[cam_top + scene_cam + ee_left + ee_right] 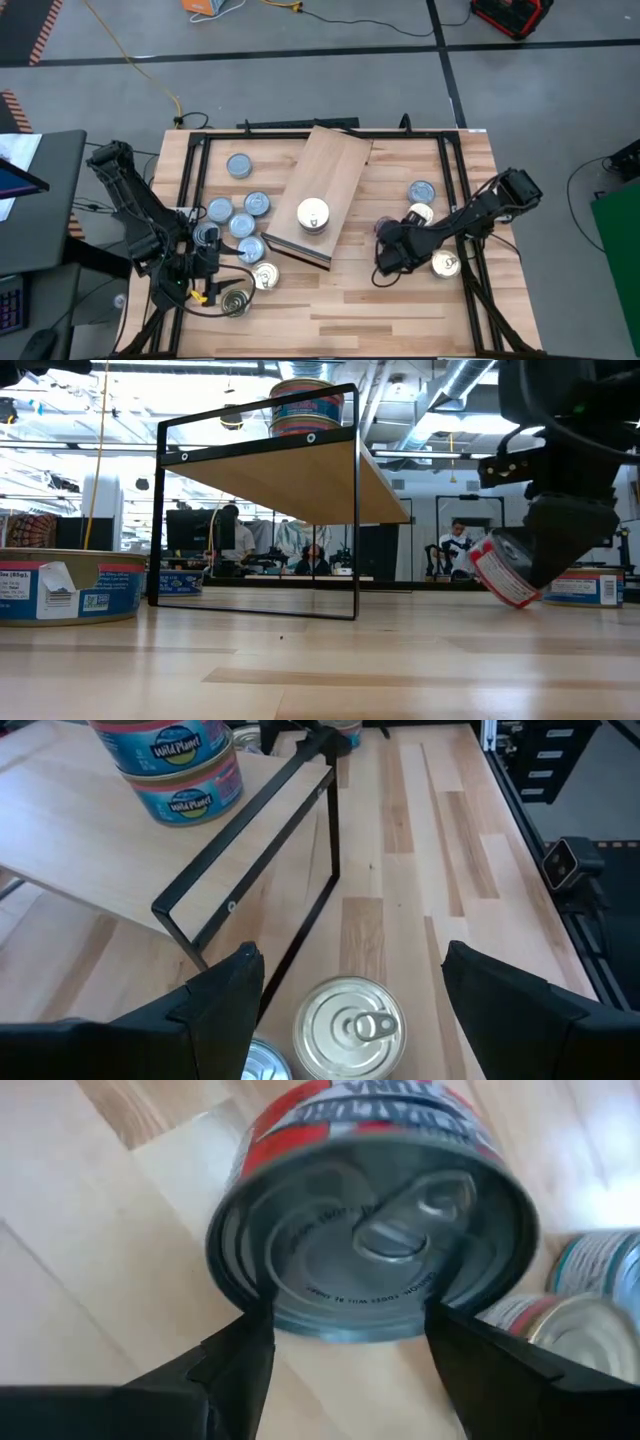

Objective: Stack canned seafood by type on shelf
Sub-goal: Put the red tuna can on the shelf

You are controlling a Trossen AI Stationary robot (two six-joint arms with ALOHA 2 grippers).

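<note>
On the shelf (325, 180): two stacked tins (313, 215).
Right gripper (345, 1335): clenched on tilted red-label tuna can (372, 1230).
Left gripper (345, 995): released, above gold-lid can (352, 1025).

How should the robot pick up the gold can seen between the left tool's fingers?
Best guess: squeeze the gold can by its round side wall, coming straight down from above. It lies flat on the table with its pull tab up, and the open left tool is still well above the table.

Shiny metal lid gleaming on red-labelled can (372, 1230); pale matt wood shelf (325, 180) sitting in black metal frame; smooth planked wood table (400, 300).
</note>
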